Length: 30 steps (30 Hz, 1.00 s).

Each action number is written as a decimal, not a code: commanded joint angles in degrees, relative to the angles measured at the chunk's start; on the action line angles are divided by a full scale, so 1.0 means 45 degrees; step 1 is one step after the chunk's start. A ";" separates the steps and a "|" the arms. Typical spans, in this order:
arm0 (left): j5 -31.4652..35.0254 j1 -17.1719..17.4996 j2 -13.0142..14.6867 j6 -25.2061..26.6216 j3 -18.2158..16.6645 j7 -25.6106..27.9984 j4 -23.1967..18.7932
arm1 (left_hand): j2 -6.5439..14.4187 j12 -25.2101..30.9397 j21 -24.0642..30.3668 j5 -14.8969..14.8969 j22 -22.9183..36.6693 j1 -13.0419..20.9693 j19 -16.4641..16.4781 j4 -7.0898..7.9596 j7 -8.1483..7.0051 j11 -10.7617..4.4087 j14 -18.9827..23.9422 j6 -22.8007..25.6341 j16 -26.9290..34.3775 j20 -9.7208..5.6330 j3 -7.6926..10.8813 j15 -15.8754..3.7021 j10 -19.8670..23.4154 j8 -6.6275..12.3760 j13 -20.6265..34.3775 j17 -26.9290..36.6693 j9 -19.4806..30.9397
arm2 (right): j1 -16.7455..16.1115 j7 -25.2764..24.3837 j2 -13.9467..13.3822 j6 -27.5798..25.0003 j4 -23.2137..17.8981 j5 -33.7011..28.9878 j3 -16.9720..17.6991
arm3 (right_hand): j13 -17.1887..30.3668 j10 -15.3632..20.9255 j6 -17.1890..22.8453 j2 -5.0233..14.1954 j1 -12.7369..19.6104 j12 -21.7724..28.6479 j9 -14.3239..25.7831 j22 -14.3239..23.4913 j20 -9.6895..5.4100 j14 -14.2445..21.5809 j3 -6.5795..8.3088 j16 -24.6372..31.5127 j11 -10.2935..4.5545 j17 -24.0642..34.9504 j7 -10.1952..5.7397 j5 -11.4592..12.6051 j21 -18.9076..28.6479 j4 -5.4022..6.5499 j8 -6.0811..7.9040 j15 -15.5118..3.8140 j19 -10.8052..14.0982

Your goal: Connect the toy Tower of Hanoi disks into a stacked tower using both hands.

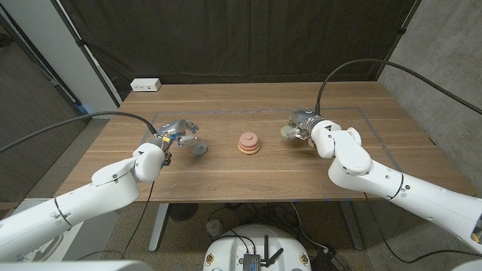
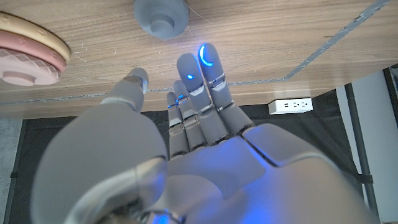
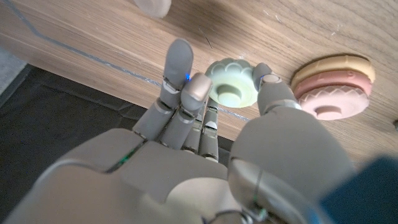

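A small stack of pink and tan disks (image 1: 248,144) (image 2: 28,50) (image 3: 333,84) stands at the table's middle. Left of it a grey disk (image 1: 199,149) (image 2: 160,15) lies on the wood. My left hand (image 1: 177,134) (image 2: 193,118) hovers just left of the grey disk with its fingers stretched out, a short gap away from it, holding nothing. To the right of the stack, my right hand (image 1: 303,125) (image 3: 205,130) pinches a pale green scalloped disk (image 1: 288,132) (image 3: 231,90) between thumb and fingers, a little above the table surface.
A white power strip (image 1: 145,85) (image 2: 292,104) lies at the table's back left corner. A thin tape outline (image 1: 226,111) marks a rectangle on the wooden table (image 1: 248,177). Dark curtains hang behind the far edge.
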 commanded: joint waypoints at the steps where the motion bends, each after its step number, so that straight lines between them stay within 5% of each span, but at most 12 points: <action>1: -0.0164 0.0248 0.0040 -0.0025 -0.0234 0.0165 -0.0063 | -0.0108 -0.0007 0.0053 0.0095 0.0024 -0.0058 0.0060 -0.0003 -0.0005 -0.0044 0.0141 0.0133 -0.0020 -0.1698 0.0094 -0.1137 0.0104 -0.0060 0.0058 0.0024 0.0071 | 0.0009 0.0108 0.0219 0.1464 -0.0020 -0.0199 0.0242 | 0.0045 0.1193 0.0808 0.0670 0.0460 -0.0035 0.0056 0.0016 -0.0209 0.0000 0.0655 0.0103 -0.1108 0.0037 -0.0743 0.0072 0.0048 0.0573 -0.0011 -0.0001 0.0149; 30: -0.0171 0.0072 0.0057 0.0111 -0.0187 0.0154 -0.0073 | -0.0136 -0.0072 0.0086 0.0087 0.0025 -0.0059 0.0055 -0.0001 -0.0023 -0.0057 0.0144 0.0198 -0.0012 -0.1684 0.0212 -0.1137 0.0167 -0.0065 0.0107 -0.0010 0.0097 | 0.0150 0.0807 0.1268 0.3694 0.0665 -0.1067 0.0706 | 0.0130 0.1282 0.0870 0.0638 0.0420 -0.0119 0.0063 0.0017 -0.0209 -0.0016 0.0802 0.0321 -0.1155 0.0035 -0.0782 0.0147 0.0074 0.0554 -0.0040 0.0003 0.0188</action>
